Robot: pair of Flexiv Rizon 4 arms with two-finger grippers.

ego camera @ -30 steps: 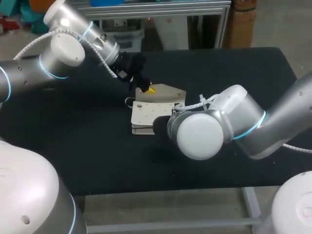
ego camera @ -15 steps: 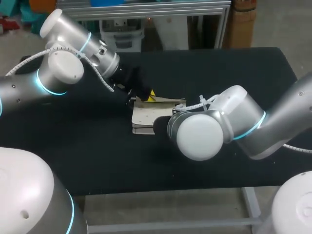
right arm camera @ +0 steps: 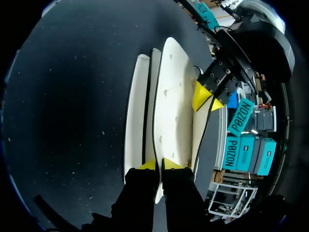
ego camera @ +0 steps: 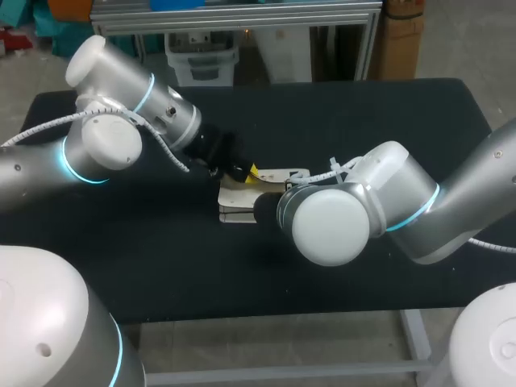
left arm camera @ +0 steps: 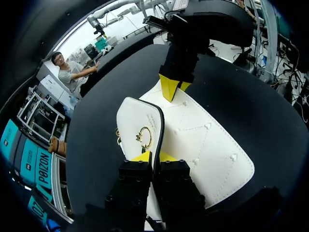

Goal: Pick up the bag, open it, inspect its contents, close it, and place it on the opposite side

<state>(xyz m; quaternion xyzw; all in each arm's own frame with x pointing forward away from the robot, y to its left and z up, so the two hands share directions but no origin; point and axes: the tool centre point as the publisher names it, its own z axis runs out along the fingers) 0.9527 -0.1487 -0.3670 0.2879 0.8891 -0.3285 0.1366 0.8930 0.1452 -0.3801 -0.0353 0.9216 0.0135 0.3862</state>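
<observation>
Gripping flap [left arm camera: 137,118] of white bag [ego camera: 239,198] with left hand [left arm camera: 153,157], closed on its dark rim. Gripping opposite bag edge with right hand [right arm camera: 159,164]. Resting flat on matte black bench [ego camera: 387,121].

Black table [ego camera: 387,121], matte dark top filling the middle of the frame, far corners rounded at upper left and upper right, front edge crossing the lower part
</observation>
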